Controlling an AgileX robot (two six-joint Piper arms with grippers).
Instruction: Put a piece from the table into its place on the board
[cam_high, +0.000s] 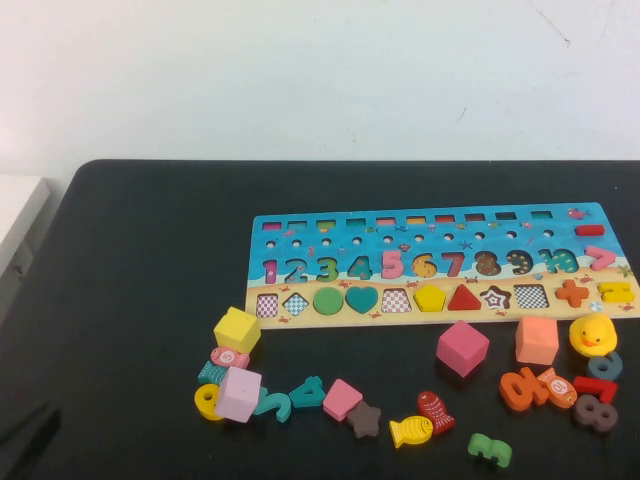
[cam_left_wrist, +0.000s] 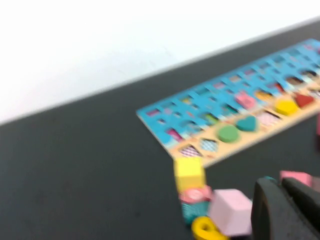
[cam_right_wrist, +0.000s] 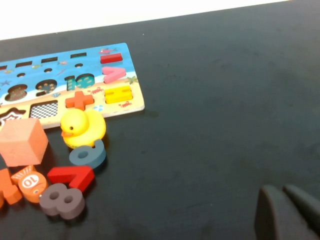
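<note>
Yellow pentagon piece (cam_high: 430, 297) sits flush in its hollow in the board (cam_high: 300, 225) shape row, between checkered square and red triangle | step: retreat clear, no nudging | left claw (cam_left_wrist: 282, 192) pressed together, empty, near-left over worktop (cam_high: 140, 260) | right claw (cam_right_wrist: 285, 197) near right, empty, looks pressed together

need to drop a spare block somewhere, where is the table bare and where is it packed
Bare: the table left of the board, the strip behind the board, and the right side beside the duck. Packed: the row of loose pieces in front of the board, yellow cube to the 8. Left gripper shut, low left; right gripper low right.
</note>
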